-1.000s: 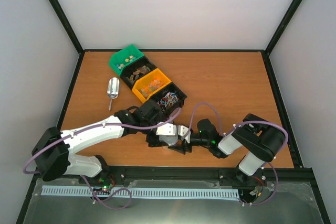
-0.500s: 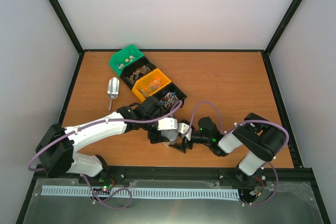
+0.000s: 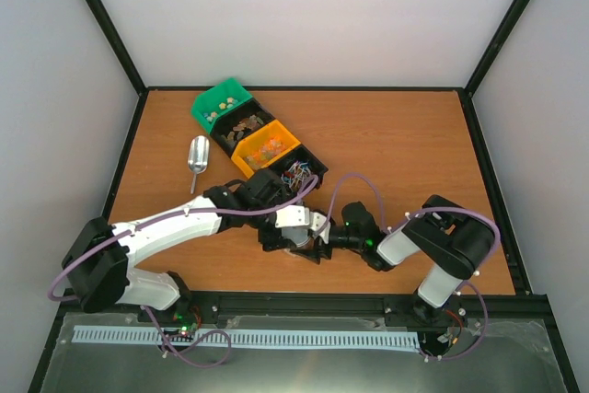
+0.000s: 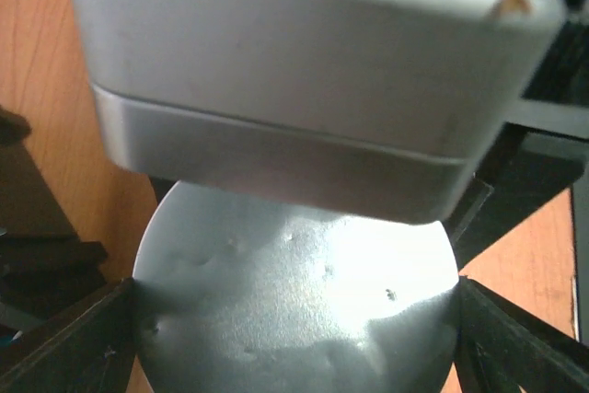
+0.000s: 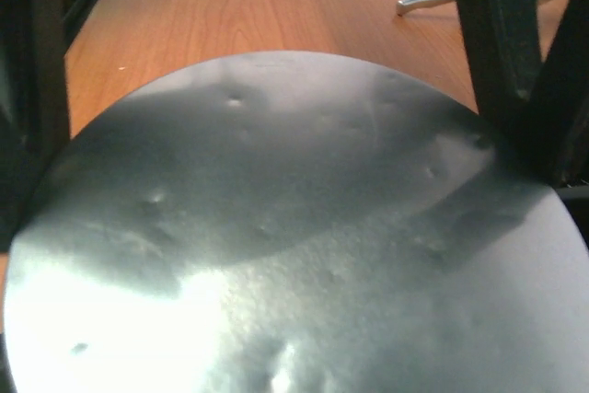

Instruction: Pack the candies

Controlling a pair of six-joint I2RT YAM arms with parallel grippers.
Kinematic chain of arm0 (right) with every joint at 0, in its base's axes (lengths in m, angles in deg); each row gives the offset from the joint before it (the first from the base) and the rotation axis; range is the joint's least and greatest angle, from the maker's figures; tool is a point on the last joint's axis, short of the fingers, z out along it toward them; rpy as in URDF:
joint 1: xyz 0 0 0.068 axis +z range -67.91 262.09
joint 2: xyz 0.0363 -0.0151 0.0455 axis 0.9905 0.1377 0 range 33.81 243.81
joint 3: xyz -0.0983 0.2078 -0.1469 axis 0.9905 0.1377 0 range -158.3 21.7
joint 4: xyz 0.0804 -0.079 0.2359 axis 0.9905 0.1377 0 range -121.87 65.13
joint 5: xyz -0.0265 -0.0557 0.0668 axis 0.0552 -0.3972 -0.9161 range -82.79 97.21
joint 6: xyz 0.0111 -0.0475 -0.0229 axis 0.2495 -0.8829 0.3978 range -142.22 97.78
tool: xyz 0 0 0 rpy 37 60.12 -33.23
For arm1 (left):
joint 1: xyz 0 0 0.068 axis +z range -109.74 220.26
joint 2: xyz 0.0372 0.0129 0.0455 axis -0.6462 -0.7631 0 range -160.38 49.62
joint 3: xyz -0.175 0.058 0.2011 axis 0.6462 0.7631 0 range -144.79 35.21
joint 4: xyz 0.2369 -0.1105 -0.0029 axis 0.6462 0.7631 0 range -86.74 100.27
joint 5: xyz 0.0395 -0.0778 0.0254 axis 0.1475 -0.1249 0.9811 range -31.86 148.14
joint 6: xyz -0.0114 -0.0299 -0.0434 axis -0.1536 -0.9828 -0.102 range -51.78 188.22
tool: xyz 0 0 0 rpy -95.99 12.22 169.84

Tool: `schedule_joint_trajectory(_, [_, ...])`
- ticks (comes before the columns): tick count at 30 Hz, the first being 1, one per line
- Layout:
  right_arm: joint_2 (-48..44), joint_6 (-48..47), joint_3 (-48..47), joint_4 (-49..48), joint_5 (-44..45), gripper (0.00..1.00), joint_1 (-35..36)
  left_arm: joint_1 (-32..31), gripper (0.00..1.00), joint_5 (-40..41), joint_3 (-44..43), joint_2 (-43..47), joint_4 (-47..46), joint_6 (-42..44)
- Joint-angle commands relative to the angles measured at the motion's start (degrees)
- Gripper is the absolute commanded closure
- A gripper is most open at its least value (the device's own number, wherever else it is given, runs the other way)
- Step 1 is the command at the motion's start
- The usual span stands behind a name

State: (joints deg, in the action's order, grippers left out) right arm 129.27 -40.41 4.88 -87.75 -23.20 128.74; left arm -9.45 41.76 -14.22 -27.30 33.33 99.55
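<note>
The candies lie in a row of bins at the back left: pale ones in a green bin (image 3: 224, 98), brownish-gold ones (image 3: 244, 123) in a black bin, orange-yellow ones (image 3: 264, 148) in an orange bin, red-blue-white ones (image 3: 294, 172) in a black bin. My left gripper (image 3: 291, 245) is at the near middle, its fingers (image 4: 64, 342) shut on the two sides of a round silver lid (image 4: 294, 301). My right gripper (image 3: 319, 242) faces it from the right, its grey body over the lid's far edge. The lid (image 5: 294, 246) fills the right wrist view between the right fingers.
A small silver scoop (image 3: 198, 156) lies on the wooden table (image 3: 414, 154) left of the bins; its handle shows in the right wrist view (image 5: 425, 2). Black frame posts and white walls ring the table. The arms' purple cables loop above the grippers.
The right gripper has moved slightly back. The left arm has shifted slightly back with the lid.
</note>
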Motion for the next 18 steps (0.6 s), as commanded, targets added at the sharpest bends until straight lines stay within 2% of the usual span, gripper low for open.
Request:
schedule_joint_trajectory(1, [0.5,-4.4,1.0,-4.0,-3.2,0.22,-0.4,0.9,0.60,-11.0,0.2,0.7,7.3,13.0])
schedule_joint_trajectory(5, [0.9,-8.2,0.9,-3.0,-7.9,0.31,-3.1,1.8,0.61,-14.0,-2.0,-1.7,15.2,26.0])
schedule_joint_trajectory(6, [1.0,-9.2,0.5,-1.9,-9.0,0.31,-3.8,1.9,0.61,-14.1,-2.5,-2.4,16.5,27.8])
schedule_joint_trajectory(8, [1.0,-10.4,-0.8,0.3,-10.6,0.24,-5.2,2.2,0.61,-13.6,-3.2,-3.4,17.2,27.9])
schedule_joint_trajectory(11, [0.4,-10.3,-2.4,2.6,-9.9,0.02,-6.1,2.3,0.62,-10.9,-2.5,-3.0,11.9,19.1])
schedule_joint_trajectory(14, [-0.9,-6.0,-2.0,1.6,-7.7,0.00,-6.1,2.3,0.61,-5.7,-1.3,-1.5,3.3,5.5])
schedule_joint_trajectory(18, [-1.9,-0.4,0.3,-1.6,-4.6,0.00,-4.9,2.3,0.60,-0.7,-2.1,-1.4,-1.1,-9.6])
